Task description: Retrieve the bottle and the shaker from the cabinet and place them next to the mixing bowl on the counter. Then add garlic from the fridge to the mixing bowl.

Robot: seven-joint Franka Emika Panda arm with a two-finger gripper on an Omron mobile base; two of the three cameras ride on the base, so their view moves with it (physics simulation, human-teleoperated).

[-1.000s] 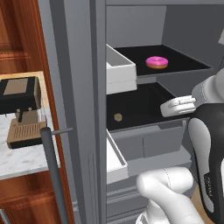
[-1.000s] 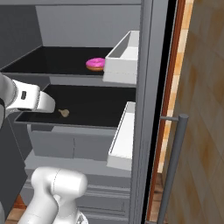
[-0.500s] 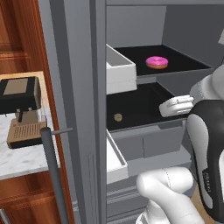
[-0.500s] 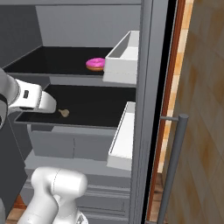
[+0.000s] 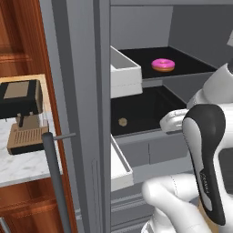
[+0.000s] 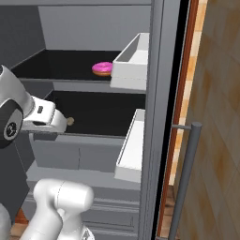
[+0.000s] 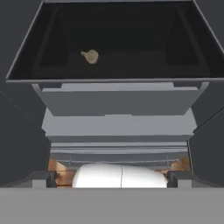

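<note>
The robot's white two-finger hand (image 5: 169, 122) is held level at the front edge of the lower dark shelf (image 5: 141, 119) inside the open tall grey steel fridge (image 5: 82, 113), with its jaws spread fully apart and nothing between them. In the right base view the hand (image 6: 58, 123) sits just in front of the small greyish-brown garlic lump (image 6: 70, 121), partly overlapping it in that view; whether they touch cannot be told. In the left base view the garlic (image 5: 122, 122) lies alone on the lower shelf, left of the hand and apart from it. In the hand view the garlic (image 7: 90, 56) rests on the black shelf floor, to the left of centre and toward the front.

On the upper dark shelf (image 5: 182, 63) lies a pink-iced doughnut (image 5: 163, 64), also seen in the right base view (image 6: 102, 69). Two white drawers (image 5: 125, 73) project from the door-side wall, one at each shelf level. Below the lower shelf are grey drawer fronts (image 7: 118, 105). The fridge's long grey bar handle (image 5: 54, 177) stands in the foreground. To the left, a black and tan coffee machine (image 5: 22, 113) stands on the white marble table (image 5: 22, 164).
</note>
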